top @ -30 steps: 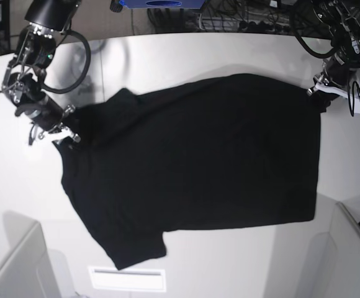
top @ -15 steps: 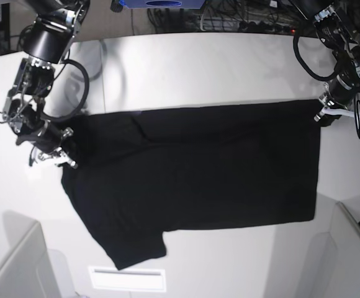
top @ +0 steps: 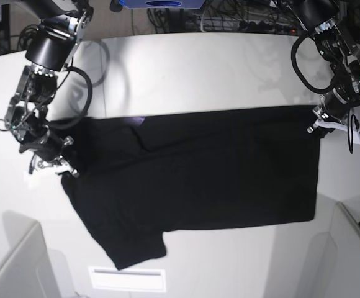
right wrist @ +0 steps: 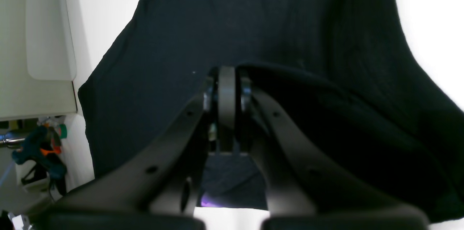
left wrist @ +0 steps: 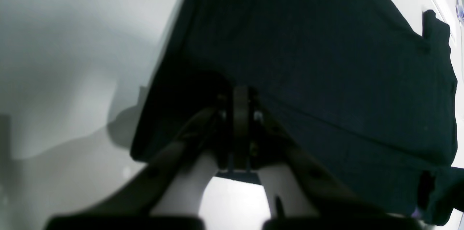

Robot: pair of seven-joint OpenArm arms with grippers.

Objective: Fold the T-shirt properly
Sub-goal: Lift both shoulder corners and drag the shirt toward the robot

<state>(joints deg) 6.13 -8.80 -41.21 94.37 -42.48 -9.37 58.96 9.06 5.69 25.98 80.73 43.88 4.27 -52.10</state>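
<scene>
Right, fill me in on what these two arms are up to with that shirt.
Both arms are partway through folding the black T-shirt on the white table. The right gripper is shut on the shirt's edge at one end, and the left gripper is shut on the corner at the other end. Between them the far edge has been drawn over toward the near side as a straight fold; one sleeve lies flat at the front.

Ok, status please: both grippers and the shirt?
Left gripper and right gripper: jaws shut on shirt edge. Shirt black, far edge being folded over on table. Nothing in the way.
</scene>
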